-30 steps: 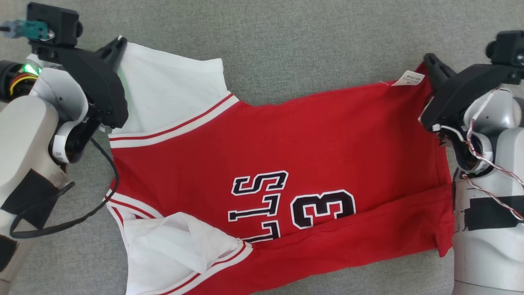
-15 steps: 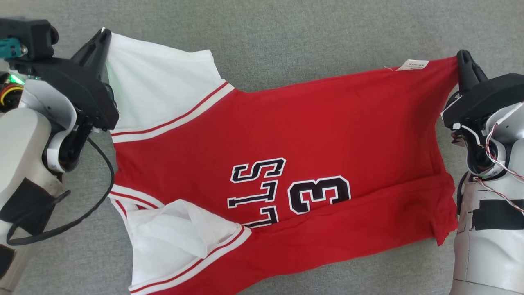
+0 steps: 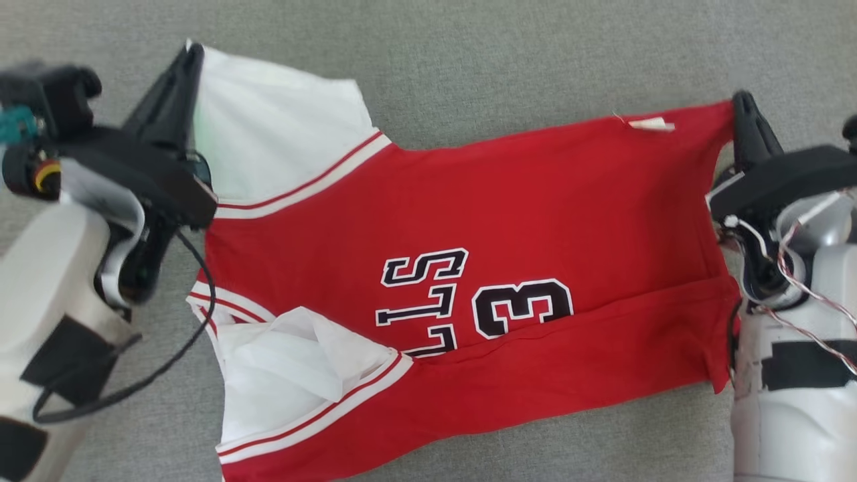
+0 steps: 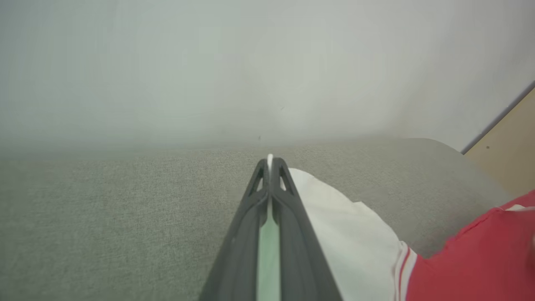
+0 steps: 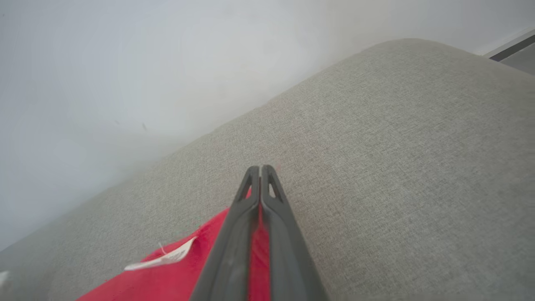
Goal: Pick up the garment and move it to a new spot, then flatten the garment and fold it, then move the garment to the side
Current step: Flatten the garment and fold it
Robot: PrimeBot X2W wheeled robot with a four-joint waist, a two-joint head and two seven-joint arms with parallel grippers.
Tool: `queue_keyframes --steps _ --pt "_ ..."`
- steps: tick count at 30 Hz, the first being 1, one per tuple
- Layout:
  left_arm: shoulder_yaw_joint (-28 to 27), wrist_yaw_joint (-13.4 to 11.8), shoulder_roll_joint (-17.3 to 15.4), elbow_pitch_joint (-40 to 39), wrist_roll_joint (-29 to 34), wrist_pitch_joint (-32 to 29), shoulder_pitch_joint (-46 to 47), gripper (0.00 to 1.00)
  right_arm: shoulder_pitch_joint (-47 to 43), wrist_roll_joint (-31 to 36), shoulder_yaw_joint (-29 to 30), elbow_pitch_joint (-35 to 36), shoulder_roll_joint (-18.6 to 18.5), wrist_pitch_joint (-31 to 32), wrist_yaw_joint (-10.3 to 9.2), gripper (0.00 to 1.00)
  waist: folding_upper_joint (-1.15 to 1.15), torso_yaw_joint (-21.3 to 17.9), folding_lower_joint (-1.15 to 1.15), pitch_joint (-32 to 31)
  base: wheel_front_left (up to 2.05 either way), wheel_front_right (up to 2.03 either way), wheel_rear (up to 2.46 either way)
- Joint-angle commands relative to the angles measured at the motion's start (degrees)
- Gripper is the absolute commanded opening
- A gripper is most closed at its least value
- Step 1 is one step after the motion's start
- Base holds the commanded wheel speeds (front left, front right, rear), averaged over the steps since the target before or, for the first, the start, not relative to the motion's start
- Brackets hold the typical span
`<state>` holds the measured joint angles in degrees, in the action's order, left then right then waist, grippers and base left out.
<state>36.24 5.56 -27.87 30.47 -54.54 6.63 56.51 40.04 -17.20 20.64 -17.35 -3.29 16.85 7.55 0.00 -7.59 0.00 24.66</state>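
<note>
Far left of the black numeral 3 [image 3: 523,308], the left gripper [image 3: 191,55] was clenched on the corner of the white sleeve [image 3: 274,134]; in the left wrist view a sliver of white cloth stuck out between its closed tips. Over the last second that corner and the opposite red one had drawn further apart, so the far edge of the garment [image 3: 469,214] ran straighter and tauter than before. The jersey lay spread on the grey cushion [image 3: 469,60], numeral roughly at its middle. Below and left of the numeral the other white sleeve [image 3: 288,361] was crumpled, and a fold ran along the near red edge under it.

Up and right of the numeral, the care label [image 3: 649,124], lying flat a second earlier, had curled into a thin white strip. Far right, the right gripper [image 3: 742,102] was clamped on the red corner.

This looked like the folding step: the near side was already folded over the front, and the far edge was being lifted to follow.

No container was present; the garment rested directly on the cushion.
</note>
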Motion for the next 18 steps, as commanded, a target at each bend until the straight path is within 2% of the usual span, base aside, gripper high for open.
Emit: queue_keyframes --steps 1,8,18 --pt "-1.0 0.2 -0.2 -1.3 -1.7 1.4 -2.5 0.0 -1.7 -0.8 0.7 0.7 -0.6 -0.3 -0.12 0.0 0.0 0.7 0.0 -0.9 0.0 0.0 0.0" --pt "-2.8 0.5 -1.0 -10.1 -6.3 5.1 -13.5 0.0 -8.8 -3.2 4.1 5.1 -0.1 0.0 -0.12 0.0 0.0 2.7 0.0 -4.1 0.0 0.0 0.0" --pt "-3.6 -3.6 -0.6 -24.3 -7.9 7.8 -30.7 0.0 -18.6 -8.3 6.9 11.1 0.5 0.7 -0.12 0.0 0.0 5.3 0.0 -7.2 0.0 0.0 0.0"
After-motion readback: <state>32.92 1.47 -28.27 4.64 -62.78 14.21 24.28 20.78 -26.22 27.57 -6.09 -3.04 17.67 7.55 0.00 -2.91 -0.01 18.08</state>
